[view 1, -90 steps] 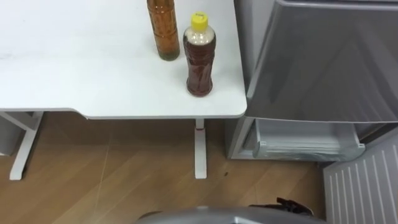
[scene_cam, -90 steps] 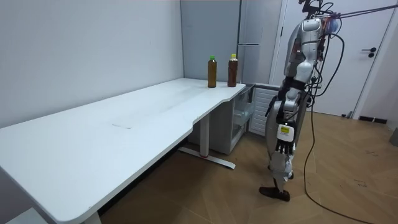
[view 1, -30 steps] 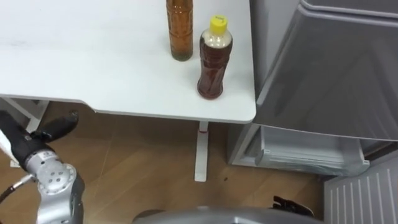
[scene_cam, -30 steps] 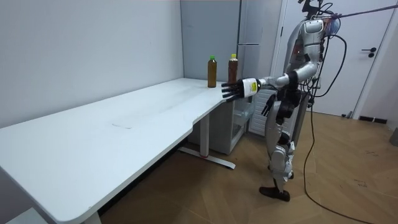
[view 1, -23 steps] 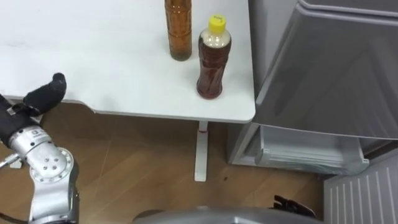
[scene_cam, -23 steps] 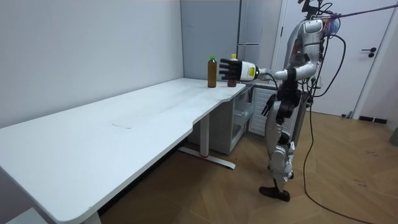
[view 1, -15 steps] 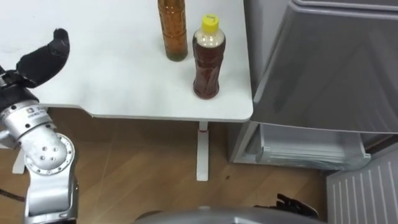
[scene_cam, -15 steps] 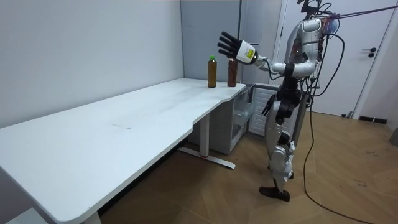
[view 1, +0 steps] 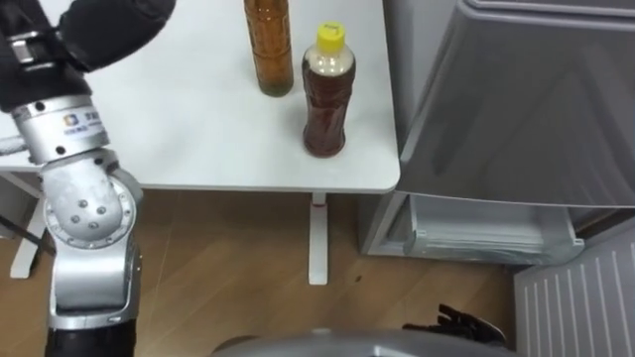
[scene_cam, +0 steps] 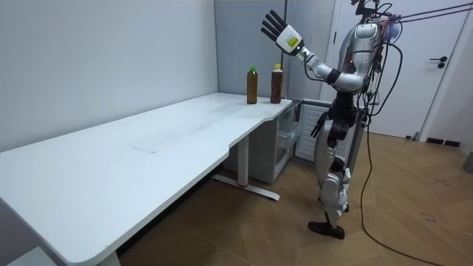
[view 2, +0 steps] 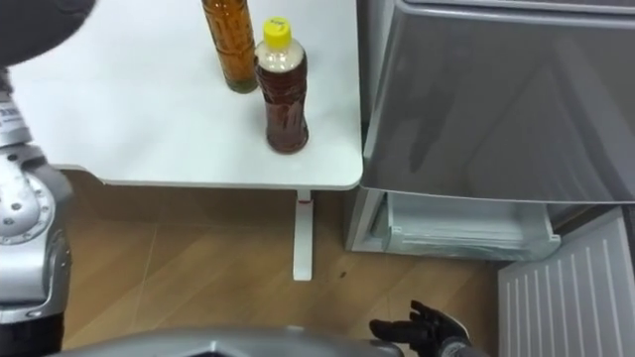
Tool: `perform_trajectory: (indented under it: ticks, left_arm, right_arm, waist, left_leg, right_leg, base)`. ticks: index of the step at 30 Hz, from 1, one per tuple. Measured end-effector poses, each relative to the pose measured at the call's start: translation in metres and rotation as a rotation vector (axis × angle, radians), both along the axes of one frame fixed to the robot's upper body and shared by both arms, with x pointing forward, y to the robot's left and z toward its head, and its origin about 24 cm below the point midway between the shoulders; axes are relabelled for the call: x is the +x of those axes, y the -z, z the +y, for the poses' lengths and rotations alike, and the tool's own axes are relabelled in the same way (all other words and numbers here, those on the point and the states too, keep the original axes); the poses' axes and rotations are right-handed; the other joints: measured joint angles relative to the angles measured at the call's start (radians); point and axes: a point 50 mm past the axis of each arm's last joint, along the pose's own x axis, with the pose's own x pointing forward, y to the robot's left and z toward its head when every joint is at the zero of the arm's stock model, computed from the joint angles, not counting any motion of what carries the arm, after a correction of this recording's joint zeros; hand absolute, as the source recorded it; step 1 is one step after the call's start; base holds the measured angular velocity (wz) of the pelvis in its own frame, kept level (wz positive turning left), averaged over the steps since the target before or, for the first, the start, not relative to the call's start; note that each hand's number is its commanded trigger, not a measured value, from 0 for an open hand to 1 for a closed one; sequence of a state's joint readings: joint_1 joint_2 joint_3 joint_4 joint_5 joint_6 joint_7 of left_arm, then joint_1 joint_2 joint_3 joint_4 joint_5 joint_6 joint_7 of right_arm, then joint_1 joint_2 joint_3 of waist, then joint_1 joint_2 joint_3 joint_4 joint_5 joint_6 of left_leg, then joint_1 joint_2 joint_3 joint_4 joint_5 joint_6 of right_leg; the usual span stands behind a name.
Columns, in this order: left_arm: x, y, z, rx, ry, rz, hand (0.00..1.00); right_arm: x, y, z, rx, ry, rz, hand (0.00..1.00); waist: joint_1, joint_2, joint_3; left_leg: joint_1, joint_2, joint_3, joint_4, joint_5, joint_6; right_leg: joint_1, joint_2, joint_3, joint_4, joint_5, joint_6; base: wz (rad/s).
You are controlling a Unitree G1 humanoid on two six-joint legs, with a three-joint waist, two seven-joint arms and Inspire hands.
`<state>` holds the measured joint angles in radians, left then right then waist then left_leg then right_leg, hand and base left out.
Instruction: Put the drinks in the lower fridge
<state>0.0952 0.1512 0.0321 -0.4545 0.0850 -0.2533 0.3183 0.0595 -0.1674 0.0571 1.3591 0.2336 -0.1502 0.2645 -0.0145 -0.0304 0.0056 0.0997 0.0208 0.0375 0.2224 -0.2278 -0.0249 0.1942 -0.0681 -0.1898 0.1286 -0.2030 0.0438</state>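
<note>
Reaching, left eye view: left hand (view 1: 114, 25) is seen top left; yellow-capped brown plastic bottle (view 1: 324, 94) and amber bottle (view 1: 269, 45) are stood together on the corner of the white table (view 1: 198, 129).
Room view: left hand is held high above both bottles, fingers spread.
Right eye view: right hand (view 2: 422, 332) is hung low, fingers relaxed; lower compartment (view 2: 461, 228) of the grey fridge is seen open.
Grasp: nearer bottle's waist should be encircled, kept upright.

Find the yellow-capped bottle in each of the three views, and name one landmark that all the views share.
Left eye view: the yellow-capped bottle is in the upper middle, near the white table's right edge.
Right eye view: it is in the upper left of centre, by the same table edge.
Room view: it is in the upper middle, the right-hand one of two bottles.
Shared landmark: the amber bottle standing beside it.
</note>
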Motion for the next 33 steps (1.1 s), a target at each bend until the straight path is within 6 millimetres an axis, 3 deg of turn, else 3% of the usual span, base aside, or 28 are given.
perform_trajectory:
  ticks: [3, 10, 24, 33]
  left_arm:
    - [0.004, -0.006, -0.006, 0.016, 0.064, -0.016, 0.00]
    - [0.001, -0.019, -0.017, 0.046, 0.180, -0.063, 0.00]
    - [0.006, -0.005, -0.050, -0.094, 0.636, 0.078, 0.00]
    - [0.012, 0.009, -0.052, -0.079, 0.680, 0.185, 0.00]
  right_arm:
    - [0.001, 0.000, 0.000, 0.000, -0.001, -0.003, 0.00]
    - [0.005, 0.000, 0.001, 0.009, -0.012, -0.010, 0.00]
    - [0.009, 0.000, 0.002, 0.019, -0.003, -0.003, 0.00]
    - [0.009, 0.000, 0.000, 0.010, 0.001, 0.015, 0.00]
  waist:
    - [-0.009, 0.000, 0.0065]
    - [-0.029, -0.004, 0.0047]
    - [-0.056, 0.001, 0.0017]
    - [-0.064, 0.003, -0.0012]
  left_leg:
    - [0.000, 0.001, 0.003, 0.001, 0.000, 0.000]
    - [0.001, 0.001, 0.006, -0.001, 0.000, 0.000]
    - [0.000, 0.001, 0.006, 0.001, 0.000, 0.001]
    - [0.000, 0.002, 0.008, 0.003, 0.000, 0.001]
  right_leg:
    - [-0.005, 0.000, 0.004, 0.005, 0.000, 0.000]
    - [-0.006, 0.001, 0.022, 0.005, 0.000, 0.000]
    - [-0.005, 0.001, 0.021, 0.009, 0.000, 0.000]
    - [-0.005, 0.001, 0.021, 0.011, 0.000, 0.000]
  base:
    - [-0.03]
    - [-0.02]
    - [0.00]
    - [0.00]
